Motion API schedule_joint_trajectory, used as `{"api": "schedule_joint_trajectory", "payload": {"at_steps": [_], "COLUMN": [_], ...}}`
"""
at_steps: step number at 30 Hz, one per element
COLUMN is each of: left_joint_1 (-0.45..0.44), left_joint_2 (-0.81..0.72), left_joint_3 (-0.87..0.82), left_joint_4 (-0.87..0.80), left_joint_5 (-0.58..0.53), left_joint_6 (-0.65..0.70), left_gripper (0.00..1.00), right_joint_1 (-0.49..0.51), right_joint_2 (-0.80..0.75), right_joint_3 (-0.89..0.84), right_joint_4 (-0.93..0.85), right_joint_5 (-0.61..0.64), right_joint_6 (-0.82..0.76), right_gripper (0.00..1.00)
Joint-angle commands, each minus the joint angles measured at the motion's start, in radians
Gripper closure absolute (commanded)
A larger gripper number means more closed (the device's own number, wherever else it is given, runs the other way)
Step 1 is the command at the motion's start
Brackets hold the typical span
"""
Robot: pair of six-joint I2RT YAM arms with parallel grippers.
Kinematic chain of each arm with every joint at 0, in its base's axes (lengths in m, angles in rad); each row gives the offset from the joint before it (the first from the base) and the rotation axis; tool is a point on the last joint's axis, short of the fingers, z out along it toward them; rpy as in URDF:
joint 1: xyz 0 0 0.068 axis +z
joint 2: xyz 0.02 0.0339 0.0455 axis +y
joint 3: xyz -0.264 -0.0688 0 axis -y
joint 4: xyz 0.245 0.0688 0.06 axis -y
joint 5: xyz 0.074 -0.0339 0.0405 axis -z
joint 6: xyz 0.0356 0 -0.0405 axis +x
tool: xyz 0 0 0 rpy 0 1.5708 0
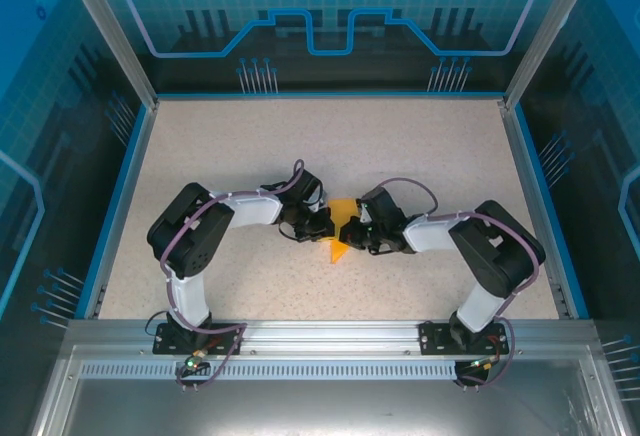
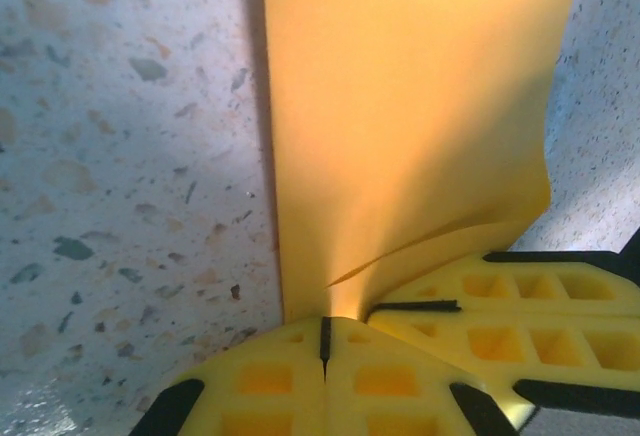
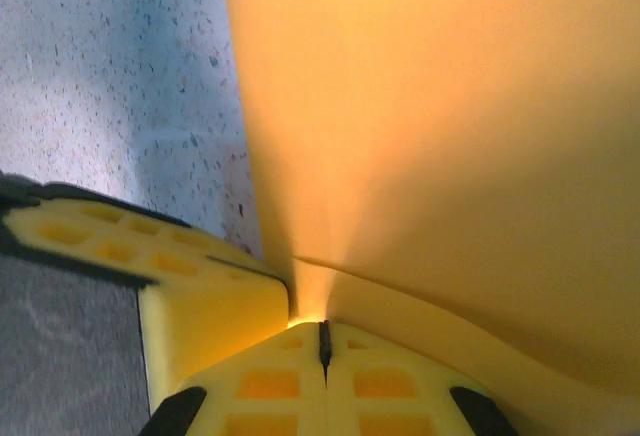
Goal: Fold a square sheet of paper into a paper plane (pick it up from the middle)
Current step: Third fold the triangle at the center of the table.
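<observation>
The orange-yellow sheet of paper (image 1: 339, 246) is held between both arms at the table's middle, with one pointed corner lying toward the near edge. My left gripper (image 1: 324, 224) pinches it from the left and my right gripper (image 1: 358, 232) from the right, almost tip to tip. In the left wrist view the paper (image 2: 400, 106) extends from my shut left gripper (image 2: 325, 322), a loose layer curling off to the right, where the right gripper's fingers (image 2: 500, 301) sit. In the right wrist view the paper (image 3: 450, 106) extends from my shut right gripper (image 3: 323, 328); the left fingers (image 3: 210, 296) press close beside.
The speckled beige tabletop (image 1: 420, 146) is bordered by a blue rim and dark walls with blue patterns. A metal rail (image 1: 330, 334) with both arm bases runs along the near edge. Bare table surface (image 2: 120, 156) lies left of the paper.
</observation>
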Motion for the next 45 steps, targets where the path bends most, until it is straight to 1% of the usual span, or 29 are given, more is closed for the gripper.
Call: {"api": "schedule_joint_trajectory", "payload": {"at_steps": [1,6,13,21,30,39,42,45], "left_joint_1": [-0.001,-0.006,-0.017,-0.025,-0.024,-0.024,-0.025,-0.024], "left_joint_2": [0.053,0.059,0.075,0.086,0.11,0.124,0.124,0.123], "left_joint_3": [-0.014,0.003,0.031,0.049,0.068,0.07,0.074,0.077], "left_joint_4": [-0.129,-0.178,-0.227,-0.274,-0.347,-0.359,-0.359,-0.358], "left_joint_5": [-0.152,-0.192,-0.23,-0.273,-0.348,-0.355,-0.35,-0.345], "left_joint_6": [0.052,0.066,0.083,0.098,0.107,0.11,0.115,0.117], "left_gripper": [1.0,1.0,1.0,1.0,1.0,1.0,1.0,1.0], "right_joint_1": [-0.028,-0.044,-0.065,-0.077,-0.143,-0.223,-0.253,-0.263], "right_joint_2": [-0.061,-0.075,-0.022,0.021,0.022,-0.012,-0.014,-0.032], "right_joint_3": [-0.024,-0.037,-0.031,-0.014,-0.042,-0.018,0.005,0.038], "right_joint_4": [0.003,-0.021,-0.036,-0.061,-0.066,-0.146,-0.174,-0.188], "right_joint_5": [-0.054,-0.072,-0.096,-0.067,-0.04,0.031,0.039,0.019], "right_joint_6": [-0.108,-0.196,-0.227,-0.196,-0.121,-0.092,-0.104,-0.127], "right_gripper": [1.0,1.0,1.0,1.0,1.0,1.0,1.0,1.0]}}
